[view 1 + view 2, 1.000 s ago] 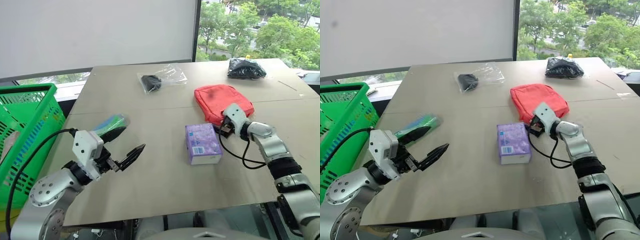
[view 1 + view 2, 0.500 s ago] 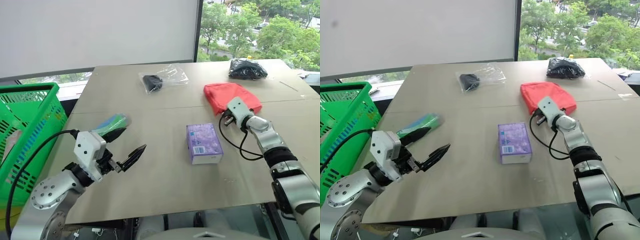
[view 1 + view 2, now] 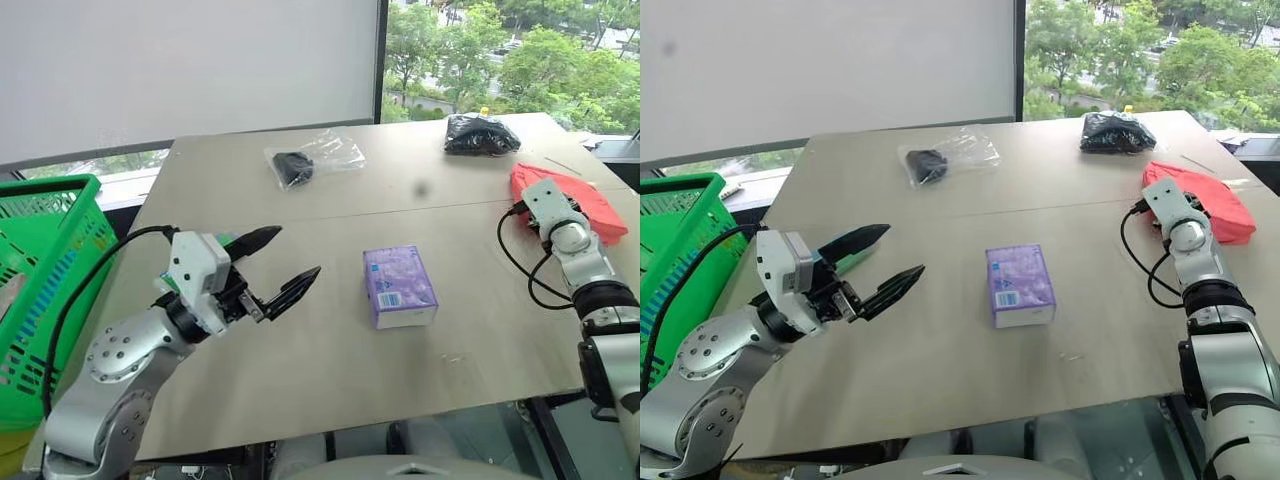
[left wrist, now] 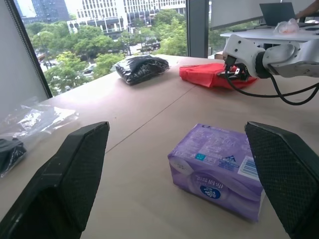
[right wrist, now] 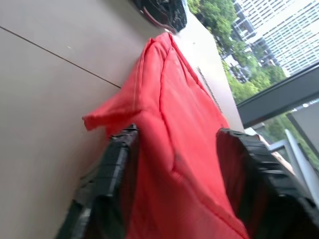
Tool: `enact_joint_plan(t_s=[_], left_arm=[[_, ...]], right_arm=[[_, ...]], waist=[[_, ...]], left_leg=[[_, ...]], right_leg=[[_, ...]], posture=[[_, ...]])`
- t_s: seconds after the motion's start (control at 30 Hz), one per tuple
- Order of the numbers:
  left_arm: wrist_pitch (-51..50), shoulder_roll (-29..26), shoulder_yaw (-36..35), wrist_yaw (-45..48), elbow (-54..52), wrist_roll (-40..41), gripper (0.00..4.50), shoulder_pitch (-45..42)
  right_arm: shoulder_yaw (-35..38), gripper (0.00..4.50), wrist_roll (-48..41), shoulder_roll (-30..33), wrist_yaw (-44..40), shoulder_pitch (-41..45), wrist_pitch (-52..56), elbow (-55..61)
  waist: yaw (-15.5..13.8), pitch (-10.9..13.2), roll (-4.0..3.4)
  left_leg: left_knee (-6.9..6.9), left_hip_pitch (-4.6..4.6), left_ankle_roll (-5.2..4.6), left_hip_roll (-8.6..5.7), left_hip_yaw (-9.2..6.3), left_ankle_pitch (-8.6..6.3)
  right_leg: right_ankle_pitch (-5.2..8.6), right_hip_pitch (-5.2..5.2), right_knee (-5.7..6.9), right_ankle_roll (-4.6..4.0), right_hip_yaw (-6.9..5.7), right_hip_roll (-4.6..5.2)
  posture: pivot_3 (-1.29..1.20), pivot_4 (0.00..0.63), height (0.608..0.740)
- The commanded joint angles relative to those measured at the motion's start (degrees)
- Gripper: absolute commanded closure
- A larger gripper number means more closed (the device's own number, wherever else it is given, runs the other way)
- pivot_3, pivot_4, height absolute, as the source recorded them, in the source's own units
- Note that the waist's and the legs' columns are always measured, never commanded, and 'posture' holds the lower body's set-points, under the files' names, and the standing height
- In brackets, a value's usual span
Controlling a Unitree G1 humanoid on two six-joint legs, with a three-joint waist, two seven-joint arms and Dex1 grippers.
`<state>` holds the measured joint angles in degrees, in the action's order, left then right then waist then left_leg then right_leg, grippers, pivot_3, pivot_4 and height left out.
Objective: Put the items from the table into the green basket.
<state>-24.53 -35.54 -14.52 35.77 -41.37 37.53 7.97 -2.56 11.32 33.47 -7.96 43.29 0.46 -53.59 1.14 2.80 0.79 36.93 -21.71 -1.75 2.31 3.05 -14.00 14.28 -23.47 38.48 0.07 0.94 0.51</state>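
Soft, creased red zip pouch (image 5: pixel 174 144) between the right claw's (image 5: pixel 179 164) ribbed black fingers.

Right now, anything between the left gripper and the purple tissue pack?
Nothing visible. The left gripper stands open, facing the purple tissue pack, with only bare table between them.

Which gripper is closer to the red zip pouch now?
Right. The right gripper has its fingers around the red zip pouch; the left gripper hangs open far across the table.
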Motion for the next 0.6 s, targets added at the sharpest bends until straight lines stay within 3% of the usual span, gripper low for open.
enact_joint_plan(t_s=[0.03, 0.07, 0.23, 0.37, 0.6], left_arm=[[0.0, -1.1, -1.5, -2.8, 1.8, -3.6, 0.0, -1.3], [0.1, -1.3, -1.9, -4.2, 3.1, -5.9, 0.0, -1.7], [0.2, -2.7, -2.5, -12.7, 14.0, -19.2, 0.0, -3.4], [3.8, -5.4, 0.0, -14.2, 24.3, -28.0, 0.0, -4.9], [15.4, -10.9, 7.8, -4.6, 47.3, -35.2, 0.0, -13.1]], right_arm=[[3.9, 0.5, -9.0, -2.5, -9.5, -1.1, -0.7, 12.6], [4.4, 0.05, -12.5, -3.5, -14.1, -2.4, 0.9, 17.2], [2.4, 0.05, -33.2, -3.7, -39.3, -13.4, 16.6, 46.4], [1.6, 0.05, -44.5, -2.5, -44.1, -16.1, 30.5, 61.5], [-1.1, 0.05, -48.9, -2.0, -44.0, -16.3, 40.8, 69.6]], waist=[[0.0, 0.0, 0.0], [-0.1, 0.0, -0.01], [-0.9, -0.1, -0.09], [-1.6, -0.1, -0.09], [-2.1, -0.1, 0.06]], left_leg=[[0.0, 0.01, 0.0, 0.01, -0.01, 0.0], [0.0, 0.02, 0.0, 0.02, -0.03, 0.0], [0.0, 0.01, -0.01, 0.2, -0.23, 0.0], [0.01, -0.09, -0.01, 0.36, -0.24, -0.01], [0.08, -0.08, 0.0, 0.23, -0.21, -0.01]], right_leg=[[0.0, 0.0, 0.02, 0.0, 0.0, -0.01], [0.0, 0.0, 0.05, 0.01, -0.02, -0.03], [0.02, 0.0, 0.1, 0.0, -0.19, -0.21], [0.02, -0.03, 0.05, -0.01, -0.14, -0.21], [0.04, -0.04, 0.06, -0.05, -0.23, -0.12]], posture=[[0.08, 0.0, 0.74], [0.07, 0.0, 0.74], [0.06, 0.0, 0.74], [0.06, 0.0, 0.74], [0.07, 0.0, 0.74]])
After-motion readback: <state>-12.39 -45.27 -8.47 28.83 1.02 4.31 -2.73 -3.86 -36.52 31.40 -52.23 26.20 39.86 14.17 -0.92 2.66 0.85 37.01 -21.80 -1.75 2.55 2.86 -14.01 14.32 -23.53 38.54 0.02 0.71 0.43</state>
